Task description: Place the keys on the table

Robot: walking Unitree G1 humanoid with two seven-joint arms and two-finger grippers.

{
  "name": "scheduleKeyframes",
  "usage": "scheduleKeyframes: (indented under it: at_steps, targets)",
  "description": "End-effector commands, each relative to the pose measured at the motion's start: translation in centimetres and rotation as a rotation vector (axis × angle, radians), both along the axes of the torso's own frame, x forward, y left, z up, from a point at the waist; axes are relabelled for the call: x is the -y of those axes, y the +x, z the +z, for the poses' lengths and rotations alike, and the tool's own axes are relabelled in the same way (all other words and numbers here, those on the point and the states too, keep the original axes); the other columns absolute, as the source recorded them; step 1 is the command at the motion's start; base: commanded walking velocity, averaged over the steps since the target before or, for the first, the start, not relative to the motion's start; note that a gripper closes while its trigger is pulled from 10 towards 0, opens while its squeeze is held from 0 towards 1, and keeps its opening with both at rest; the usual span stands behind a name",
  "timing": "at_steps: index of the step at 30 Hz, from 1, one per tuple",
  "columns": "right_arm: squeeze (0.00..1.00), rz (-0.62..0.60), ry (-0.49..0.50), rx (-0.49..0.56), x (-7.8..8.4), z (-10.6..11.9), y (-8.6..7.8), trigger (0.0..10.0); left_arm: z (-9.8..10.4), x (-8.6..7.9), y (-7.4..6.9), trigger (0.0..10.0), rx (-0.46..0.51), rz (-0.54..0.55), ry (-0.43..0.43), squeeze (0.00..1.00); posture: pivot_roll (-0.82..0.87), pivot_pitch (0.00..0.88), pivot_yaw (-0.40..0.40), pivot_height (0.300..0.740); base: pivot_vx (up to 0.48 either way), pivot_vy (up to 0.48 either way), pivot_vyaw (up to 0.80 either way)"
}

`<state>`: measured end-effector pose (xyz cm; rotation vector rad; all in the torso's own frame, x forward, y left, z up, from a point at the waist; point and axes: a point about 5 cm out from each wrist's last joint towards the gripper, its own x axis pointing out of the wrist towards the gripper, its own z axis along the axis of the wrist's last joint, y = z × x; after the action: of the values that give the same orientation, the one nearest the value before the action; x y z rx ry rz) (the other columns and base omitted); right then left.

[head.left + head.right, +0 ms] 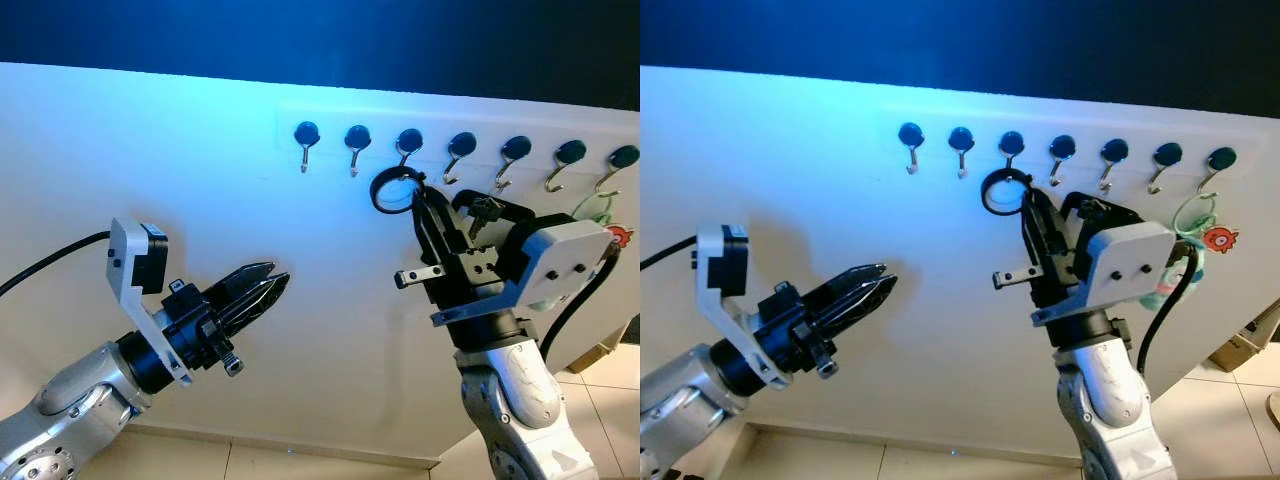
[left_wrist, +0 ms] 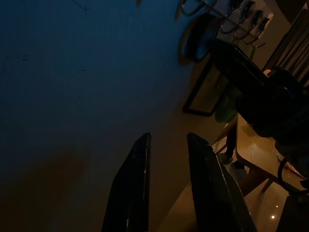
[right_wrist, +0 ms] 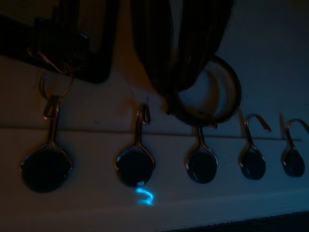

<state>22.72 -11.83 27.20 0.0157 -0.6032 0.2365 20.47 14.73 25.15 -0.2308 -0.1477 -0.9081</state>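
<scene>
A black key ring (image 1: 395, 190) hangs on the third hook (image 1: 408, 140) of a row of dark round wall hooks. My right gripper (image 1: 420, 195) is raised to it, its fingers closed together on the ring's edge; the right wrist view shows the ring (image 3: 212, 94) held at the fingertips just under its hook. My left gripper (image 1: 275, 275) is held out lower left, well short of the wall hooks, slightly open and holding nothing. A green ring with an orange tag (image 1: 1218, 238) hangs on the far right hook.
The hooks sit on a white wall (image 1: 200, 180). A cardboard box (image 1: 1245, 345) lies on the tiled floor (image 1: 1200, 420) at the lower right. A wooden table top (image 2: 256, 150) appears in the left wrist view, beyond my right arm.
</scene>
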Motion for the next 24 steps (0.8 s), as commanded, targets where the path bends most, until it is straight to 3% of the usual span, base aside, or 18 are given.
scheduleKeyframes:
  at_steps: [1, 4, 5, 12, 13, 14, 15, 16, 17, 18, 24]
  targets:
    - [1.00, -0.005, -0.005, -0.034, -0.01, -0.52, 0.12, 10.0, -0.36, 0.03, -0.20, 10.0, -0.022, -0.005, 0.035, 0.00, 0.05, 0.176, 0.007, 0.740, 0.000, 0.000, 0.00]
    - [1.00, -0.008, -0.005, -0.035, 0.00, -0.53, 0.11, 10.0, -0.36, 0.04, -0.20, 10.0, -0.023, -0.006, 0.035, 0.00, 0.05, 0.176, 0.008, 0.740, 0.000, 0.000, 0.00]
    - [0.00, -0.010, -0.004, -0.037, -0.01, -0.55, 0.13, 10.0, -0.36, 0.05, -0.19, 10.0, -0.023, -0.006, 0.034, 0.00, 0.05, 0.176, 0.008, 0.740, 0.000, 0.000, 0.00]
    - [0.00, -0.011, 0.008, -0.046, -0.09, -0.57, 0.24, 10.0, -0.38, 0.06, -0.23, 10.0, -0.026, -0.006, 0.033, 0.00, 0.05, 0.179, 0.008, 0.740, 0.000, 0.000, 0.00]
    - [0.00, -0.013, 0.012, -0.046, -0.10, -0.55, 0.28, 8.6, -0.39, 0.08, -0.26, 10.0, -0.027, -0.006, 0.032, 0.00, 0.06, 0.180, 0.006, 0.740, 0.000, 0.000, 0.00]
    - [0.00, -0.015, 0.015, -0.045, -0.10, -0.51, 0.31, 5.9, -0.40, 0.09, -0.28, 10.0, -0.028, -0.006, 0.032, 0.00, 0.06, 0.181, 0.005, 0.740, 0.000, 0.000, 0.00]
    - [0.00, -0.018, 0.017, -0.044, -0.09, -0.49, 0.34, 4.4, -0.41, 0.09, -0.31, 10.0, -0.029, -0.005, 0.031, 0.00, 0.06, 0.182, 0.005, 0.740, 0.000, 0.000, 0.00]
    - [0.00, -0.018, 0.017, -0.044, -0.09, -0.49, 0.34, 4.4, -0.41, 0.09, -0.31, 10.0, -0.029, -0.005, 0.031, 0.00, 0.06, 0.182, 0.005, 0.740, 0.000, 0.000, 0.00]
    - [0.00, -0.021, 0.018, -0.044, -0.07, -0.46, 0.37, 1.6, -0.42, 0.08, -0.32, 10.0, -0.030, -0.004, 0.031, 0.00, 0.06, 0.183, 0.005, 0.740, 0.000, 0.000, 0.00]
    - [0.00, -0.024, 0.019, -0.044, -0.04, -0.45, 0.38, 0.0, -0.44, 0.08, -0.34, 10.0, -0.031, -0.004, 0.031, 0.00, 0.06, 0.183, 0.004, 0.740, 0.000, 0.000, 0.00]
    - [0.00, -0.030, 0.021, -0.043, -0.01, -0.39, 0.43, 0.0, -0.50, 0.12, -0.42, 10.0, -0.035, -0.002, 0.028, 0.00, 0.06, 0.185, 0.002, 0.740, 0.000, 0.000, 0.00]
